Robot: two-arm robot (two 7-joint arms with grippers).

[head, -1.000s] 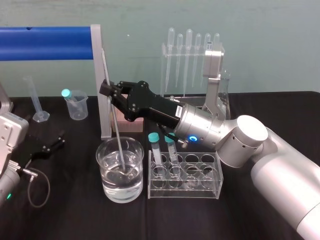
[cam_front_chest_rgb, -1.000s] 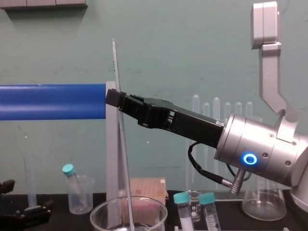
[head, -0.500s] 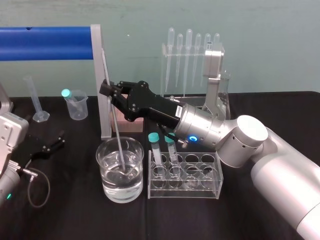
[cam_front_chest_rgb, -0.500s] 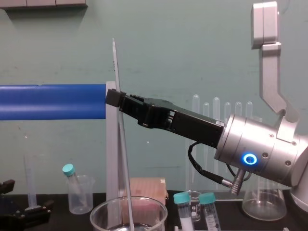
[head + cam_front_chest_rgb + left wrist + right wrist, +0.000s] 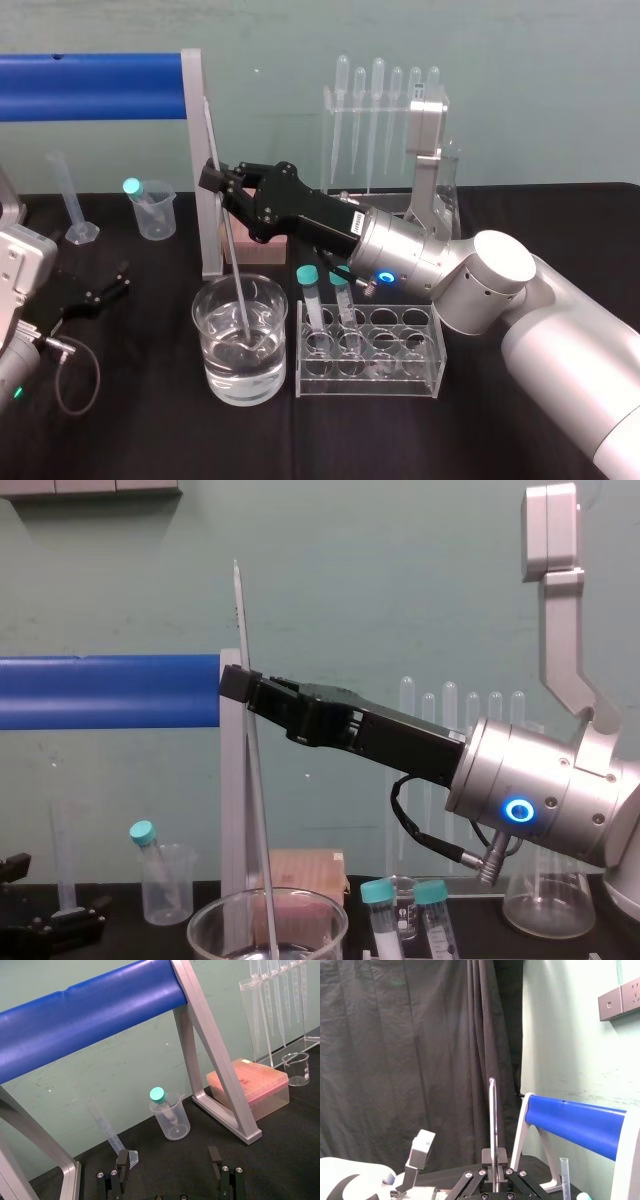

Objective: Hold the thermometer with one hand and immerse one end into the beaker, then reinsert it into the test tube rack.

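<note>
- Up at 11 o'clock from the beaker (image 5: 212, 362), the right gripper (image 5: 216, 181) has its two fingers pinched tight on the one thermometer (image 5: 229, 240), gripping the rod in its upper part.
- The thermometer stands nearly upright, its top leaning slightly toward 11 o'clock. Its lower end is inside the beaker, under the surface of the clear liquid.
- One beaker stands on the black table, roughly half full.
- Just beside it at 3 o'clock is the one test tube rack (image 5: 400, 372), with two teal-capped tubes (image 5: 311, 295) upright at its 9 o'clock end.
- At 9 o'clock of the beaker, well apart from it, the left gripper (image 5: 167, 1156) sits low over the table, its two fingers spread wide with nothing between them.
- At 12 o'clock of the rack, six pipettes (image 5: 377, 110) hang in a row.
- At 10 o'clock of the beaker, one small plastic beaker (image 5: 155, 218) holds a third teal-capped tube (image 5: 133, 187), and one graduated cylinder (image 5: 72, 205) stands at its 9 o'clock.
</note>
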